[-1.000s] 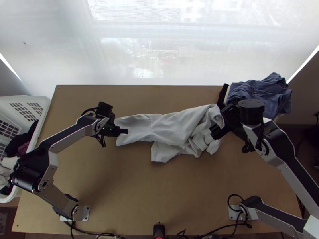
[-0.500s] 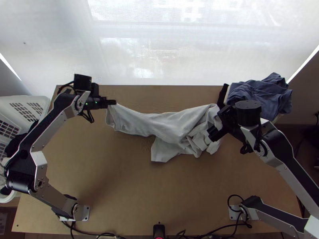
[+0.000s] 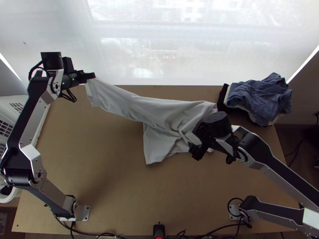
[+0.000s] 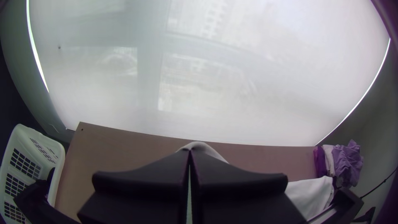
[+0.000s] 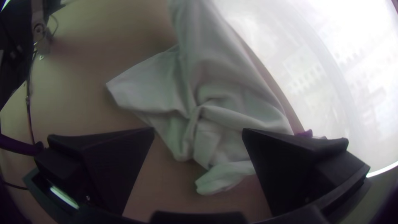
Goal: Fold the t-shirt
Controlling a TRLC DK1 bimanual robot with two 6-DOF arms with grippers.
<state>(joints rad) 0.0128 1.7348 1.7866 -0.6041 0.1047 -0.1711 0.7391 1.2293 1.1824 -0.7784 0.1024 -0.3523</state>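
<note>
T-shirt, white, is noted in the top view stretched from the far left corner area of the table to right of its middle. One end hangs drawn up from the left gripper; the rest lies on the table, rumpled, with a flat corner toward the near edge and bunched folds at the right. The right gripper stands over those folds. A pile of clothes, blue garment uppermost, sits at the far right corner, and a white basket is at the left side.

Left wrist view: the jaws of the left gripper are closed together on the shirt, a fold of which shows at their tips. More of the shirt lies on the table near the pile.

Right wrist view: the jaws of the right gripper stand wide apart, with bunched, creased cloth between and beyond them. A small end of cloth sticks out near one finger. Whether either finger touches the shirt, I cannot tell.
</note>
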